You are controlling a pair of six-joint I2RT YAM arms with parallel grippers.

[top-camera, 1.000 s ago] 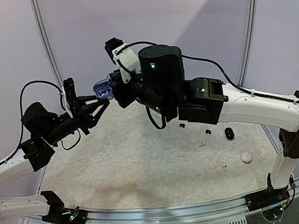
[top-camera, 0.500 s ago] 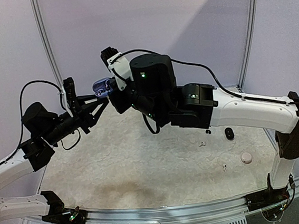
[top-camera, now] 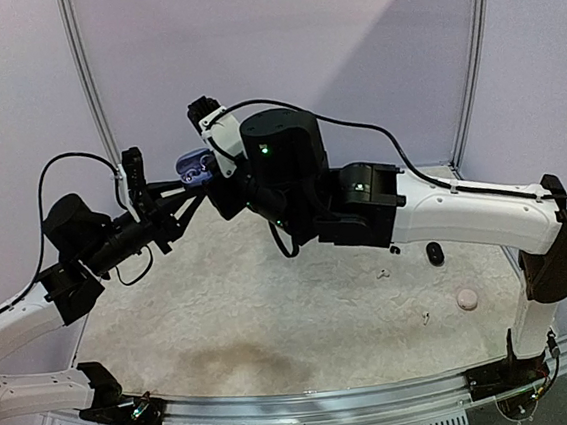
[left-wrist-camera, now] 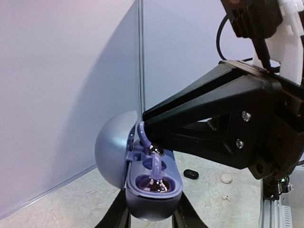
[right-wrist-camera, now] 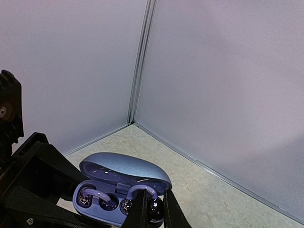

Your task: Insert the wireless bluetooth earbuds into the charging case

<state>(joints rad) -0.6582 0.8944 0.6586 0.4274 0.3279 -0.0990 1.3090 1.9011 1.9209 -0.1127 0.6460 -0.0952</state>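
High above the tabletop (top-camera: 273,314), toward 10 o'clock, the left gripper (top-camera: 192,178) pinched the open blue charging case (right-wrist-camera: 124,172) from below. One earbud (right-wrist-camera: 95,196) sat in its 9 o'clock cavity. The right gripper (right-wrist-camera: 155,213) was pressed together on the other earbud (left-wrist-camera: 155,165) at the 3 o'clock cavity. Since a second before, the right gripper (top-camera: 464,205) had dipped slightly, staying at the case. Small specks (top-camera: 380,274) at 4 o'clock were too tiny to identify.
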